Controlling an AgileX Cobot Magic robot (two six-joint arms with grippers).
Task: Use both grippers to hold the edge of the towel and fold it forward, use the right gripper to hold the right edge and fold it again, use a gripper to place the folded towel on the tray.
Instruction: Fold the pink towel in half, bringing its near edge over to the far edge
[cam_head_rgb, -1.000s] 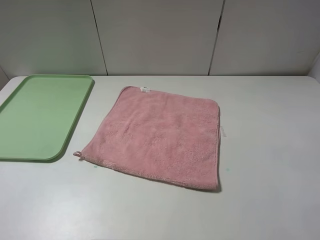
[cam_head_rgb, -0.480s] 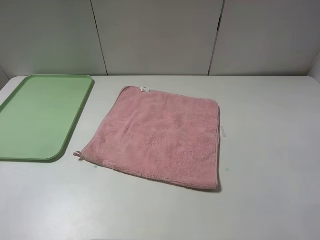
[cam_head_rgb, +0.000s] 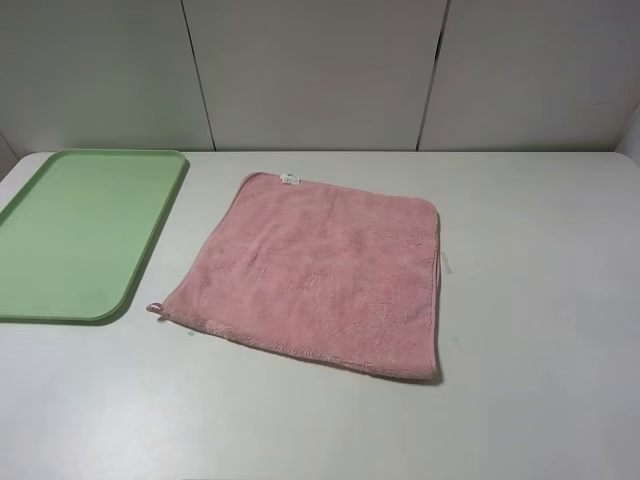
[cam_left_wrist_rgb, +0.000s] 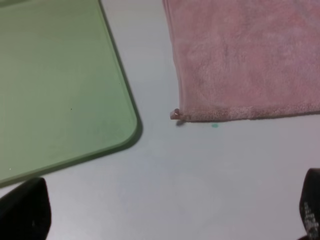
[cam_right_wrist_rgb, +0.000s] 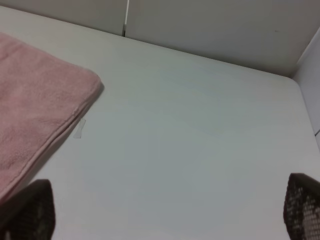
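Pink terry towel (cam_head_rgb: 315, 275) looked limp and light, so I'd pinch its near hem (cam_head_rgb: 300, 350); left gripper (cam_left_wrist_rgb: 170, 215) and right gripper (cam_right_wrist_rgb: 165, 210) stood spread wide, empty.

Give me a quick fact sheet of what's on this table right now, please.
Towel: pink towel, spread flat and unfolded on the white table
Tray: green tray, left of the towel, not touching it
Marks: white tag on the far edge, loop at the near-left corner
Tools: left tool and right tool both open, holding nothing
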